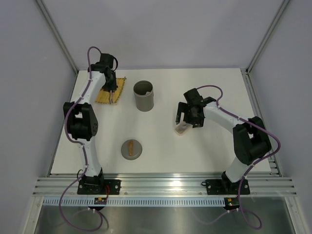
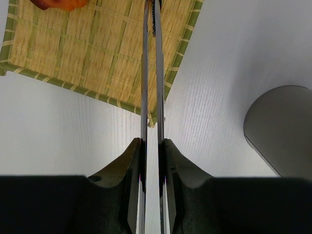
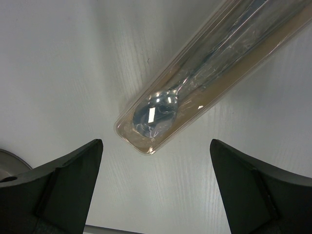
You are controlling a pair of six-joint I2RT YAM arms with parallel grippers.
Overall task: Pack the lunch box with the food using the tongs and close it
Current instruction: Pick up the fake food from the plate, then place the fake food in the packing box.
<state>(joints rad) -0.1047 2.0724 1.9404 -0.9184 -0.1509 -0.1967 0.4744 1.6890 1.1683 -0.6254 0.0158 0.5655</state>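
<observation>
The left gripper (image 2: 152,146) pinches both arms of the tongs (image 2: 151,73) nearly together, likely to work them over the yellow mat (image 2: 87,53), where only its wrist view shows the orange food (image 2: 59,4), the lunch box (image 1: 144,95) stands open just right of it, and the right gripper (image 3: 156,146) hangs spread above the cutlery case (image 3: 204,83), apparently idle.

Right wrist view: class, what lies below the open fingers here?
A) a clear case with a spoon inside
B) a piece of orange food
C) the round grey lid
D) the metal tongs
A: the right gripper stands open above the clear cutlery case, and a spoon shows through its wall.
</observation>
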